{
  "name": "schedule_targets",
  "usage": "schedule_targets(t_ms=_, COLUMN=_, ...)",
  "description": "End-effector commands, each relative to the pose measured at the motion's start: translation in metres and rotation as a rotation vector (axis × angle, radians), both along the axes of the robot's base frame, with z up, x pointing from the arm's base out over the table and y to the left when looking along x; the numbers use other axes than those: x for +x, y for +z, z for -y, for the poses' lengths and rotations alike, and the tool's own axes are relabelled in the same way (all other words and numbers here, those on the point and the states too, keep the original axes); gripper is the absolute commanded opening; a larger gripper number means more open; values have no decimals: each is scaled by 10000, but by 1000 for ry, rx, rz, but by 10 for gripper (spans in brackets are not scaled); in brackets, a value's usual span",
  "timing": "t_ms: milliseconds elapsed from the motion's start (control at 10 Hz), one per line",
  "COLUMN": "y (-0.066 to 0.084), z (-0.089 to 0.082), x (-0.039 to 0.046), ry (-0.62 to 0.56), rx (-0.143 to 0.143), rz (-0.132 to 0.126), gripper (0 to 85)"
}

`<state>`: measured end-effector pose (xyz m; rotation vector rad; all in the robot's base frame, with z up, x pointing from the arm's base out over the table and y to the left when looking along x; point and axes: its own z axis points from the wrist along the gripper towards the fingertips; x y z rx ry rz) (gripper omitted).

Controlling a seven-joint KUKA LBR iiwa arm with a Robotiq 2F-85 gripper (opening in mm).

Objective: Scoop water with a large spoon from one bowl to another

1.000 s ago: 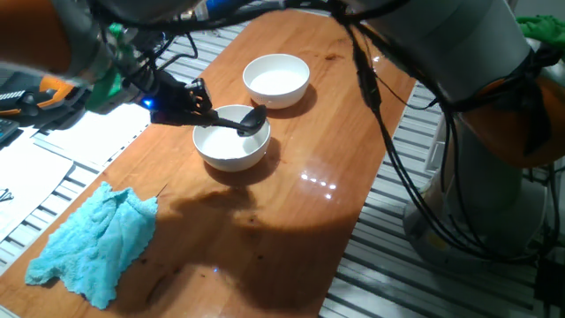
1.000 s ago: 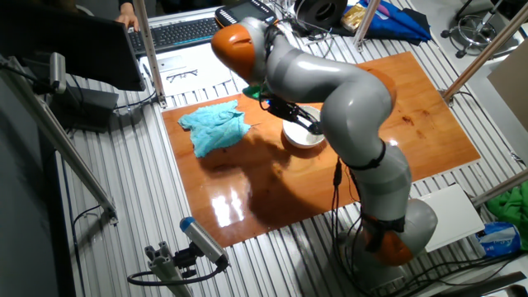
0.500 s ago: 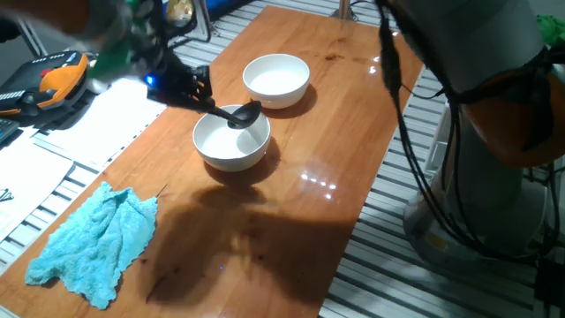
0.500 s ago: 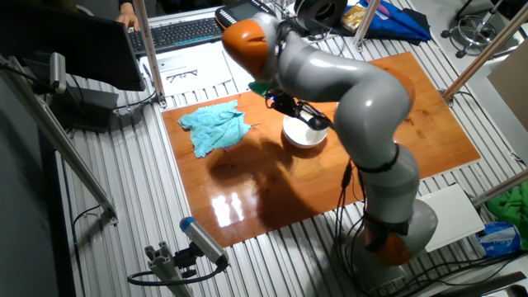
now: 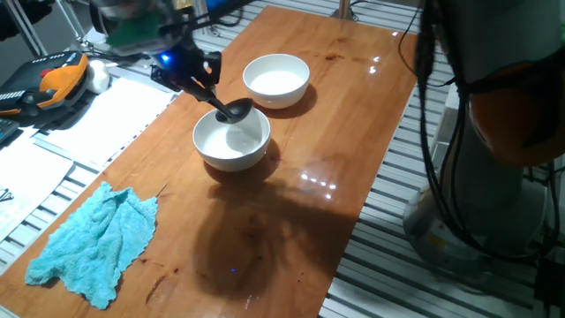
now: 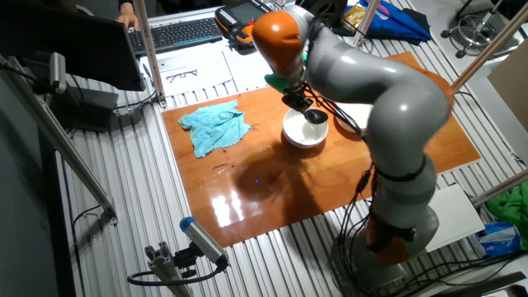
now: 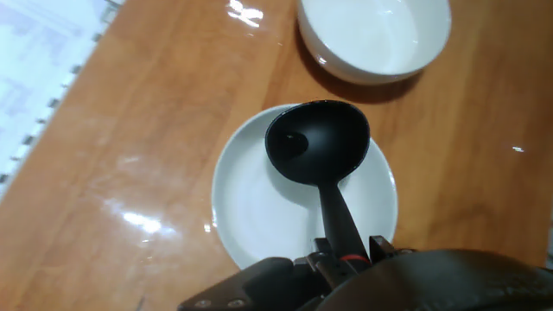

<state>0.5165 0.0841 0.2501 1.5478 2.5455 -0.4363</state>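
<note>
the gripper (image 7: 346, 257), clamped on the large spoon (image 7: 316, 143), should keep its head level while carrying toward the far bowl (image 7: 374, 36) at 12 o'clock.

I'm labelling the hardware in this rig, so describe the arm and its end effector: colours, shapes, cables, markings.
The arm is built of rounded silver-grey links joined by orange bands, with an orange cap near the wrist. Black cables hang loosely alongside it. The end effector is dark, nearly black, with a green section behind it and a small blue light glowing on it. No lettering is legible.
</note>
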Motion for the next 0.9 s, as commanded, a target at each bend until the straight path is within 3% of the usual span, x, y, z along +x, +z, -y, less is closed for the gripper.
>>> schedule_targets(t_ms=0, y=11, z=5, x=-7, ry=5, rx=2, rz=1, gripper=0)
schedule_targets(t_ms=100, y=26, z=17, x=-21, ry=11, rx=-2, rz=-12, gripper=0)
schedule_targets(t_ms=500, y=106, z=137, x=7, ry=-47, rx=55, rz=13, gripper=0)
schedule_targets(t_ms=800, y=203, z=259, x=9, ry=-76, rx=57, rz=28, gripper=0)
